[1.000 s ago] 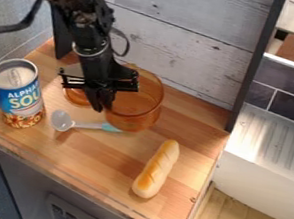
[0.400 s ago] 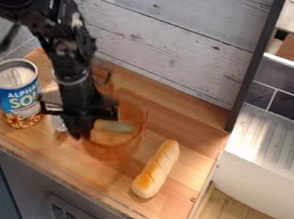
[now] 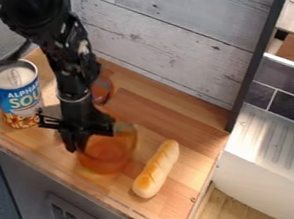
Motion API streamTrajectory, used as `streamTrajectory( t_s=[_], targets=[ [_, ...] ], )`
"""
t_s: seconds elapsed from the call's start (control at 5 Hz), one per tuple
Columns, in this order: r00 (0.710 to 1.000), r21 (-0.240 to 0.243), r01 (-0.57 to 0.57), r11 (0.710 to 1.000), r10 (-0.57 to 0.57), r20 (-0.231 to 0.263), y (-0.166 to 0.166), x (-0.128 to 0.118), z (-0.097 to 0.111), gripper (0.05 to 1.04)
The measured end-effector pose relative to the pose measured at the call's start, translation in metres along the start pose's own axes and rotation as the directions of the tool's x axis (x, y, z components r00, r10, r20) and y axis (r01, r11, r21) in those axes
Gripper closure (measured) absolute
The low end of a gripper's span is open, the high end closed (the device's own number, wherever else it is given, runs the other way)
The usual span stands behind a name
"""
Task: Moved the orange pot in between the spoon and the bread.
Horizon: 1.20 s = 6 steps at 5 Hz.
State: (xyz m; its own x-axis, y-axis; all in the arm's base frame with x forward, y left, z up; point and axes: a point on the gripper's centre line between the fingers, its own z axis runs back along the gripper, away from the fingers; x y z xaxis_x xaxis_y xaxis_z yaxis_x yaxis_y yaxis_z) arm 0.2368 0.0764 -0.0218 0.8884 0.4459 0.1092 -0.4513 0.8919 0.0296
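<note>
Pinching the orange pot [image 3: 109, 152] w/ fingers closed on its wall, the gripper [image 3: 73, 144] sits on the side away from the bread [image 3: 157, 168]. Pot's near the bread; prob. light, stiff, slick & tippy, best held by its rim.

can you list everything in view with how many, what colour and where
pot: 1, see-through orange, on the counter just left of the bread
bread: 1, golden and pale, on the counter right of the pot
can: 1, mostly blue and white, left side of the counter
orange piece: 1, see-through, behind the pot, partly hidden
counter: 1, light wood, centre
wall: 1, grey-white planks, behind the counter
post: 1, dark, at the wall's right end
ribbed board: 1, white, right
tiles: several, dark, upper right
robot arm: 1, black, from upper left
gripper: 1, black, at the pot's left side
</note>
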Motion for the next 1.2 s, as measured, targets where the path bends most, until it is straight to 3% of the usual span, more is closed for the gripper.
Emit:
streamTrajectory(
  t_s=[0.4,0.6,1.0,1.2],
  targets=[
    [1.000,0.005,-0.023,1.000,0.023,-0.019,-0.002,0.000,-0.002,0.969],
    [0.999,0.000,-0.022,1.000,0.022,-0.040,-0.004,-0.002,-0.001,0.783],
    [0.999,-0.017,-0.019,1.000,0.019,-0.049,-0.005,0.000,0.002,0.180],
    [1.000,-0.031,-0.019,0.999,0.019,-0.012,-0.007,0.010,0.018,0.069]
  ],
)
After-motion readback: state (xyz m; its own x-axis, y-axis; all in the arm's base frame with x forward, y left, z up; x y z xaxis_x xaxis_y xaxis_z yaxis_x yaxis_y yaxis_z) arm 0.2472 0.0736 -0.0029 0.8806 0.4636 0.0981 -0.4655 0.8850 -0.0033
